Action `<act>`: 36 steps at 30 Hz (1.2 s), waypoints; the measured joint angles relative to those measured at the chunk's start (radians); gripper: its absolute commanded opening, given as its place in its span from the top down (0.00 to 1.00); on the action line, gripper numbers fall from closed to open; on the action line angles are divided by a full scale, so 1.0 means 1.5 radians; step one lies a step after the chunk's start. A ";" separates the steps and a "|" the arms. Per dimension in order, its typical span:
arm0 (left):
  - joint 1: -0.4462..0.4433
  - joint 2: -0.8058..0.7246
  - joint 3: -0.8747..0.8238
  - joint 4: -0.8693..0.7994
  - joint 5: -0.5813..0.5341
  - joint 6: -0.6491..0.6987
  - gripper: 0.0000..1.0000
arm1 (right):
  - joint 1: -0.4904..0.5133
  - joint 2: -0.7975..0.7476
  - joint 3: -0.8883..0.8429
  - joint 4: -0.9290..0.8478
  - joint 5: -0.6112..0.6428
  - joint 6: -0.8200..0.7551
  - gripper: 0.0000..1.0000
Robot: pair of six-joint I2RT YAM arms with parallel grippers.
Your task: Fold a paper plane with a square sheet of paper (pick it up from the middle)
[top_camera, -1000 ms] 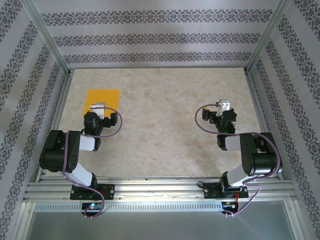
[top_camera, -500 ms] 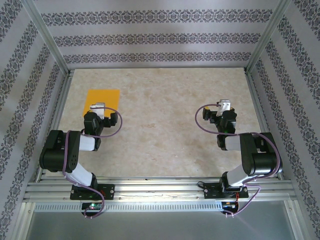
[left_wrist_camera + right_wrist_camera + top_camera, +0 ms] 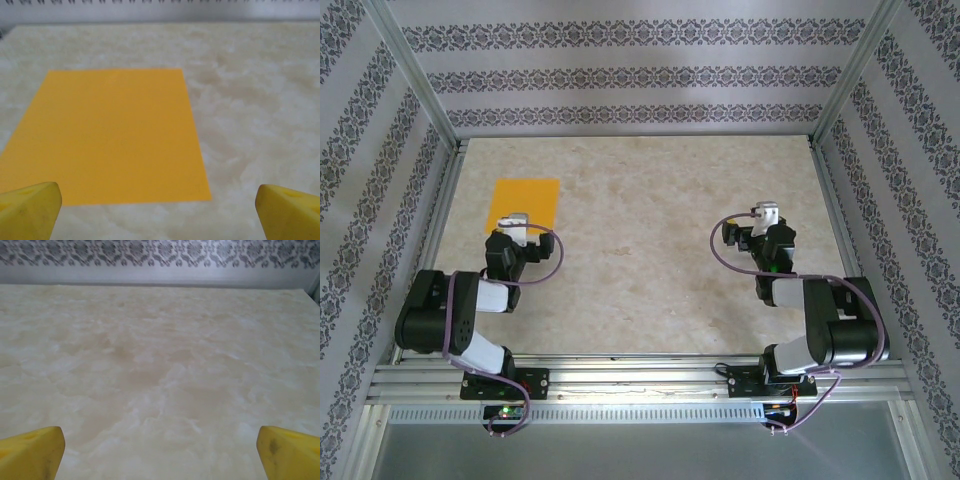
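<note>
Jaws wide apart on left gripper (image 3: pixel 160 212) and right gripper (image 3: pixel 160 452). Square sheet of paper (image 3: pixel 107 135) flat on table (image 3: pixel 650 250), far left.

The things are carried by a desk (image 3: pixel 650 270) whose top is pale beige, with a cloudy marbled pattern and darker brownish patches towards the middle. One thing is seen lying directly on it: the square sheet of paper (image 3: pixel 525 201), plain orange-yellow, laid flat in the far left part of the surface, near the left edge. Its edges are set roughly parallel to those of the desk, and its face is shown smooth in the left wrist view.
</note>
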 measured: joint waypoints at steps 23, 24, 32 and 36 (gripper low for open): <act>0.036 -0.067 0.344 -0.571 0.153 -0.264 0.00 | -0.046 -0.064 0.343 -0.675 -0.366 0.358 0.02; 0.036 -0.037 0.373 -0.592 0.164 -0.265 0.00 | -0.043 -0.058 0.343 -0.679 -0.378 0.363 0.02; 0.038 0.128 0.550 -0.723 0.175 -0.265 0.00 | 0.035 -0.076 0.343 -0.709 -0.389 0.363 0.02; 0.038 0.191 0.614 -0.766 0.170 -0.264 0.00 | 0.040 -0.082 0.336 -0.708 -0.386 0.363 0.02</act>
